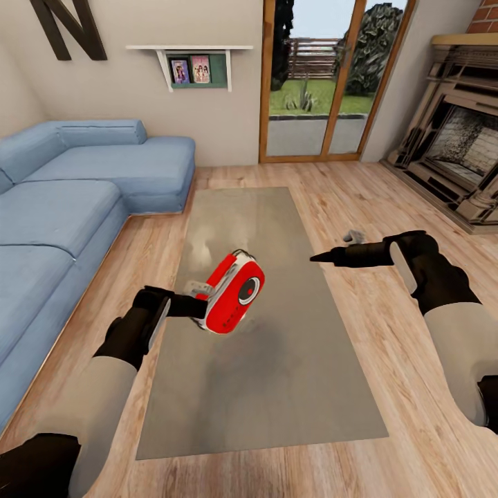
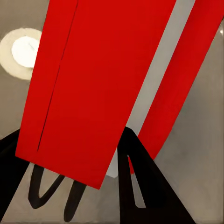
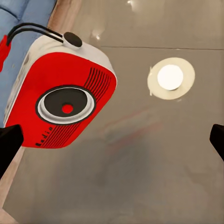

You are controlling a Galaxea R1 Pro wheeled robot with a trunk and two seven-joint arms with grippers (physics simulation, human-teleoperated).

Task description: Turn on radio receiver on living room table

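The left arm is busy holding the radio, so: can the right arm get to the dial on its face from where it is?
Probably yes. The radio is held tilted above the table by the left gripper, its dial facing the open right gripper, with nothing between them.

radio receiver [image 1: 234,292]: red, white trim, dark-ringed dial | tilted, lifted above table | table [image 1: 290,387]: long, glossy grey, mid-room
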